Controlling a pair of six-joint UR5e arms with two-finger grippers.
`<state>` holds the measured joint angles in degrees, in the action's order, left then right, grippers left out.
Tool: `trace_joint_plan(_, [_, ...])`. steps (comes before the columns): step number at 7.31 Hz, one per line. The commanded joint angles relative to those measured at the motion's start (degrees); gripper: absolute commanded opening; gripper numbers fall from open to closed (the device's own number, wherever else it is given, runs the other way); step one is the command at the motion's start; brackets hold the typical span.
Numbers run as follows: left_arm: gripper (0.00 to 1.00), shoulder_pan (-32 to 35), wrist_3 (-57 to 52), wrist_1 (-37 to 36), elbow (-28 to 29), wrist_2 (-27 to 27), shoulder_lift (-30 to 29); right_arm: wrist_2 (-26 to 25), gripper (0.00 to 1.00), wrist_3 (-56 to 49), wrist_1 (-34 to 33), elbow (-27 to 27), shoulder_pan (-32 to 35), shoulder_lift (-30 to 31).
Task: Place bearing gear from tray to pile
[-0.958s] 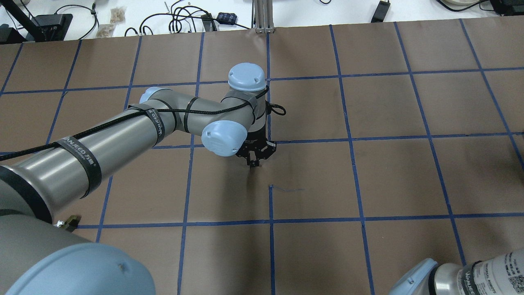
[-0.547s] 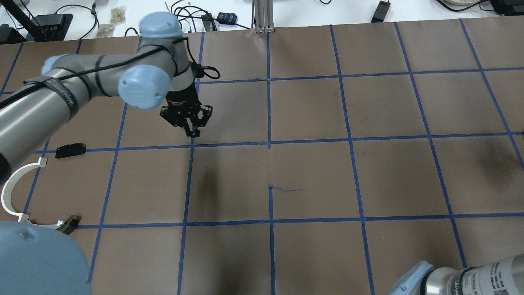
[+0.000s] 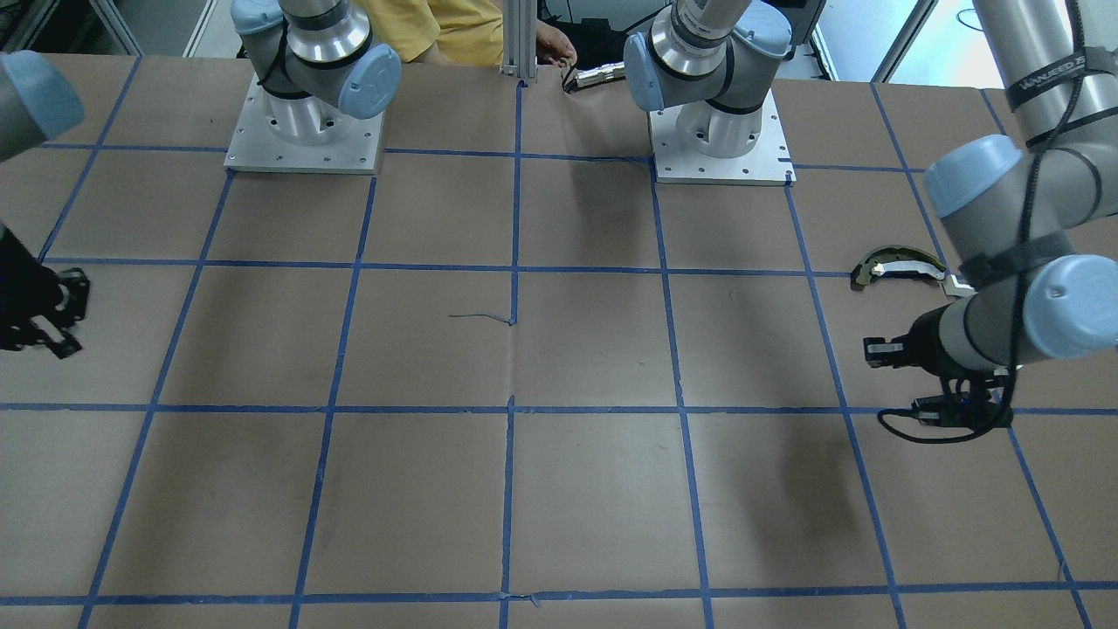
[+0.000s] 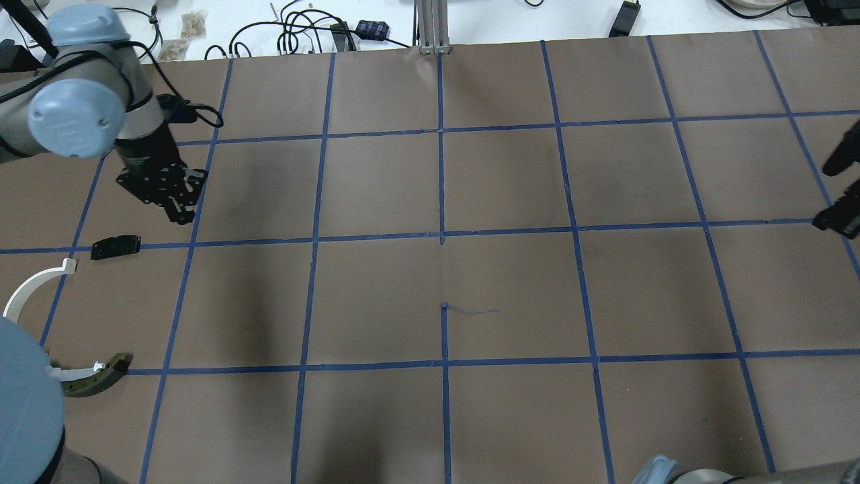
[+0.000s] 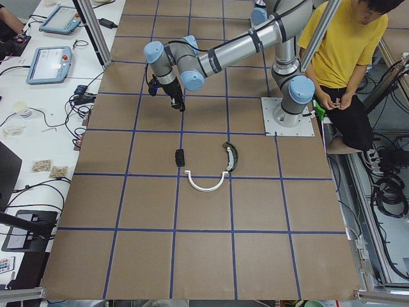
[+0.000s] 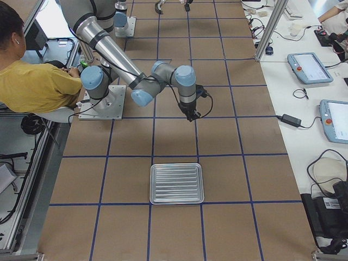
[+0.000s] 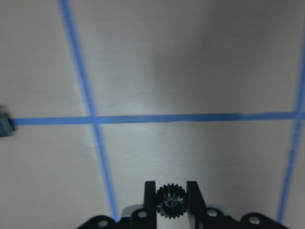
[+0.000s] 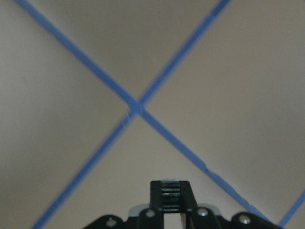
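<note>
Left gripper swung left toward pile, clamped on bearing gear; carry step, next lower and release there.

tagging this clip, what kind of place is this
Probably a robotics lab: two arms bolted to a table gridded with blue tape, teach pendants on a side bench, an operator seated behind.

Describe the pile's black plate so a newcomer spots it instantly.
On the table's left end, near the left arm's base, lies the pile. The flat black plate sits on a blue tape line; the white arc and olive piece nearby are curved.
</note>
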<state>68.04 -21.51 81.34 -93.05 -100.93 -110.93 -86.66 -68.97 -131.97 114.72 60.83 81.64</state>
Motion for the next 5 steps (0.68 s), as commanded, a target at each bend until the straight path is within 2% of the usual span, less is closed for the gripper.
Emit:
trace_joint_plan(1, [0.0,-10.95,-8.69,-1.26,-1.43,-0.76,-1.12,-4.1,0.0,30.61,-2.32,0.24,20.47,-0.08])
trace_joint_plan(2, [0.0,-13.87,-10.81,-3.79,-1.96,-0.85,-1.91,-4.92,0.0,45.53,-2.07,0.59,29.69,-0.95])
trace_joint_plan(4, [0.0,-15.12,-14.08,-11.16,-4.06,-2.51,-4.72,-4.58,0.0,73.76,-2.85,-0.45,48.15,-6.72])
trace_joint_plan(5, [0.0,-15.13,-14.09,-12.68,-4.59,-2.52,-6.12,-5.27,0.0,83.64,-6.86,-2.28,53.81,-11.02])
